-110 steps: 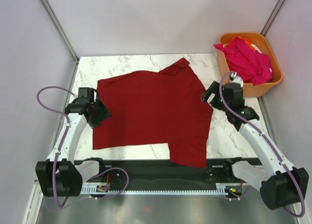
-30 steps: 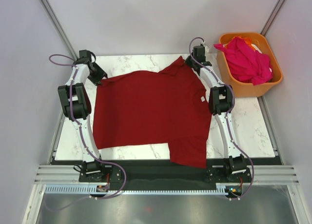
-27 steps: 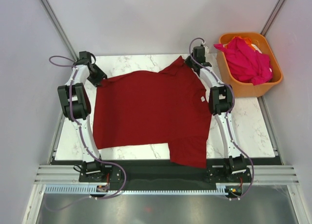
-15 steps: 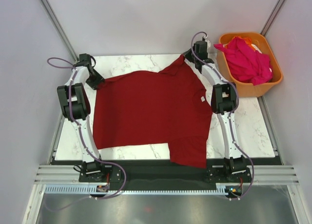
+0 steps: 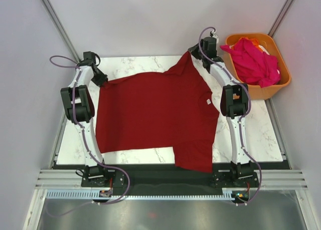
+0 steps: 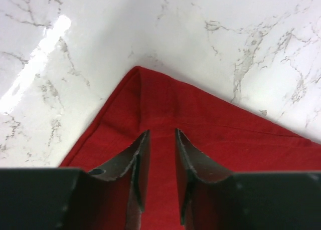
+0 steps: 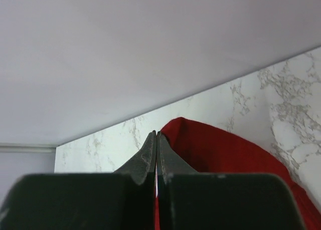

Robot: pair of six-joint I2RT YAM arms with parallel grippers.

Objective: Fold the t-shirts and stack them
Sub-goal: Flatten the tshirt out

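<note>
A: How far along was it?

B: Barely begun. The crimson t-shirt point(image 5: 155, 117) lay spread flat on the table point(image 5: 256, 130), unfolded.

A: The grippers?

B: The left gripper point(image 6: 159, 140) straddled the far left corner, jaws partly apart. The right gripper point(image 7: 156, 140) was closed, pinching the far right corner.

A: The pink t-shirt point(image 5: 255, 62)?

B: Bunched in the orange tub point(image 5: 281, 84), untouched.

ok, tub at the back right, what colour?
Orange tub, clearest in the top external view.
</note>
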